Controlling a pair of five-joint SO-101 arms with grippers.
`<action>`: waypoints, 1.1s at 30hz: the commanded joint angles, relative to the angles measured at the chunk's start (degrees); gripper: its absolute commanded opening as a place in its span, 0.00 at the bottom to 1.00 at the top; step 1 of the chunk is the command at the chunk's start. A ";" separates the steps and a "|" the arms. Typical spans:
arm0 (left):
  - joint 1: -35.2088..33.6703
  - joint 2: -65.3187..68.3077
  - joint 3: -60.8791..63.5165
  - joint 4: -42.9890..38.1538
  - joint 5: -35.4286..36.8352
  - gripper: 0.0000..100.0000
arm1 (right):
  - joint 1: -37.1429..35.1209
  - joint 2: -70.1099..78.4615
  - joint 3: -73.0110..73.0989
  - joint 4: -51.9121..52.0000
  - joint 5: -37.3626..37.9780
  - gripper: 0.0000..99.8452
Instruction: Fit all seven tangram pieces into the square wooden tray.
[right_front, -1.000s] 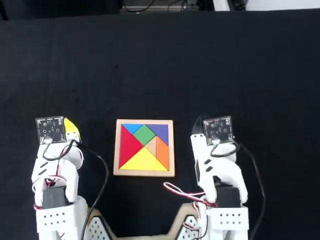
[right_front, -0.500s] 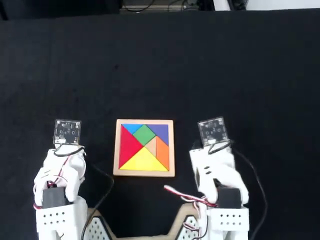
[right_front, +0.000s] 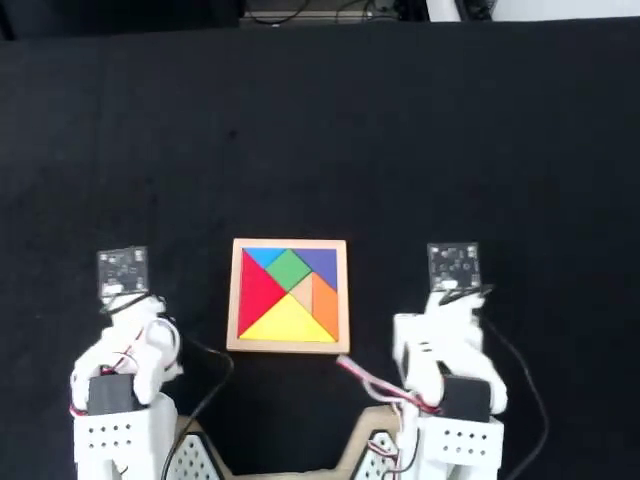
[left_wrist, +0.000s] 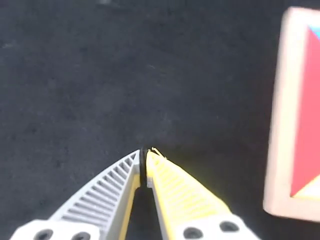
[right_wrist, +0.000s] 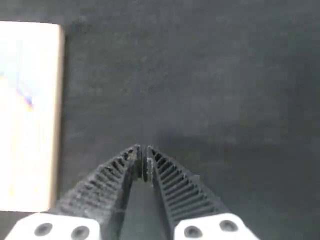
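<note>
Between the arms, the tray holds all seven pieces; left gripper and right gripper are closed, empty. Likely risk: a swinging arm nudging the tray.

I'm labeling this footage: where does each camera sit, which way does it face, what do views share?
High view: fixed overhead, looking down on black table, square wooden tray, left arm, right arm.
Left wrist view: on the left wrist, looking down past the shut left gripper at table and tray rim.
Right wrist view: on the right wrist, same, past the shut right gripper.
All three share the tray.
</note>
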 joint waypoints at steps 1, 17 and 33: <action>0.92 0.00 -0.13 0.70 0.79 0.03 | -5.19 -0.48 -0.13 0.26 -6.77 0.01; 1.36 0.00 0.22 0.53 0.79 0.03 | -4.57 -2.07 3.12 -0.44 -6.86 0.01; 1.19 0.00 0.22 0.53 1.05 0.03 | -4.31 -2.59 3.12 -0.26 -6.86 0.01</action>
